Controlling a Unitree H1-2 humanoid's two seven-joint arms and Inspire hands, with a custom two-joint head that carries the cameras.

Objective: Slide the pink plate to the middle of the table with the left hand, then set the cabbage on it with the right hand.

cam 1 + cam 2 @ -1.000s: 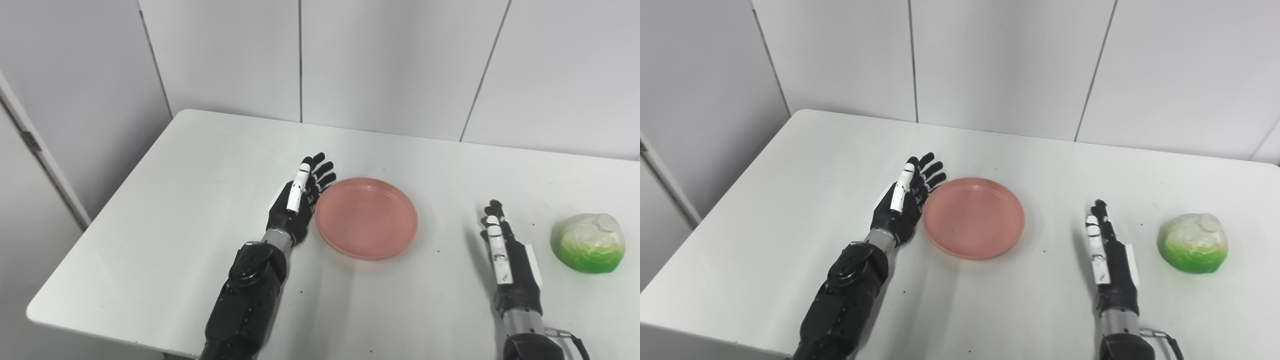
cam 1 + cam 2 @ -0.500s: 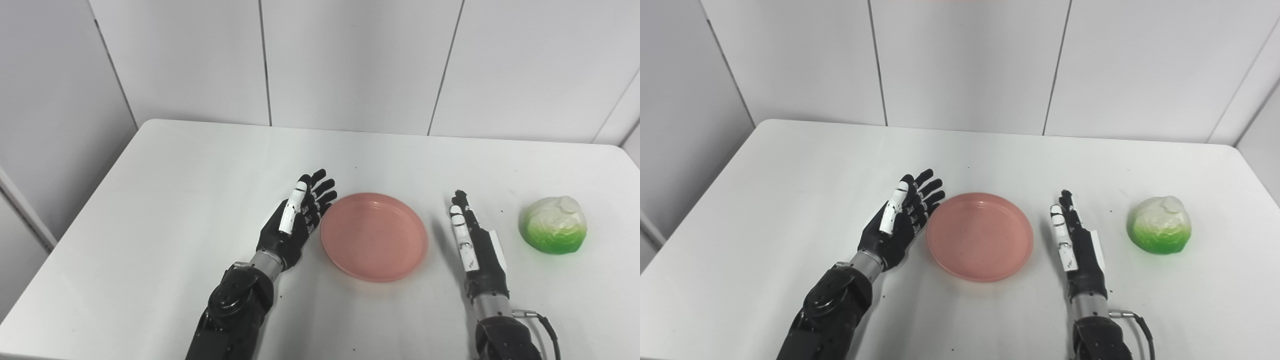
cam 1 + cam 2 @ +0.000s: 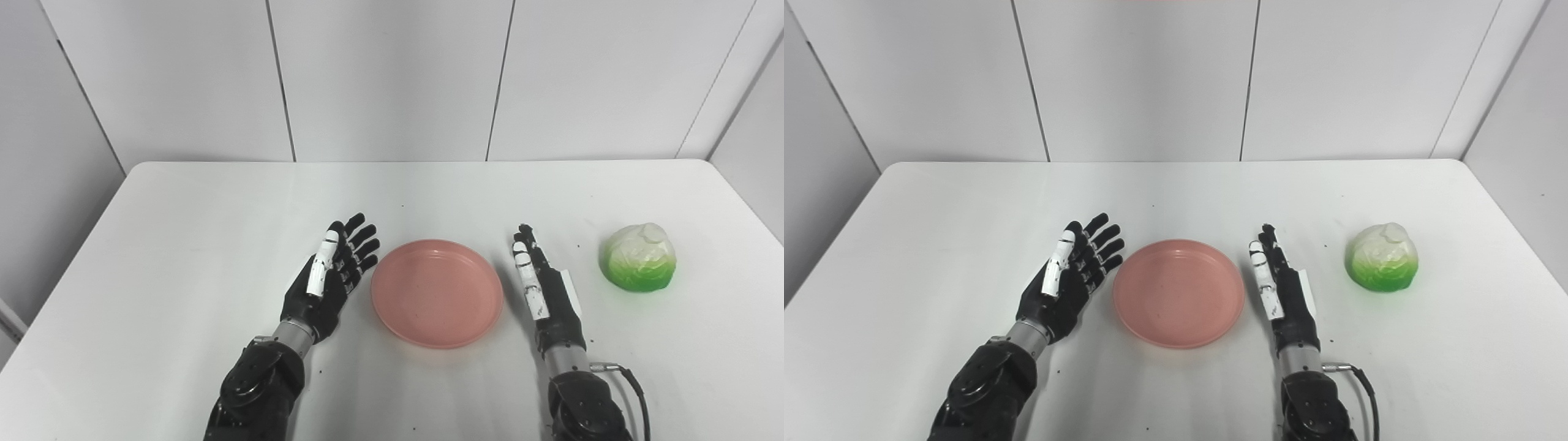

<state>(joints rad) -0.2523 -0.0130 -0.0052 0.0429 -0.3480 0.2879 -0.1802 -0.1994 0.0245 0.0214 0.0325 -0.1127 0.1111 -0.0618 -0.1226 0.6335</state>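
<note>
Pink plate lies flat near the table's middle, nothing on it. Left hand just beside its left rim, fingers spread, holding nothing. Right hand just beside the right rim, on edge, fingers straight and close together, empty. Cabbage sits to the right of the right hand, apart from it, near the table's right edge. Judgement: slide looks done; next reach goes rightward, away from the plate; right hand is the nearer one.

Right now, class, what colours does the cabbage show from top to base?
The cabbage is pale white on top, shading to bright green at its base; the left eye view shows it best.
</note>
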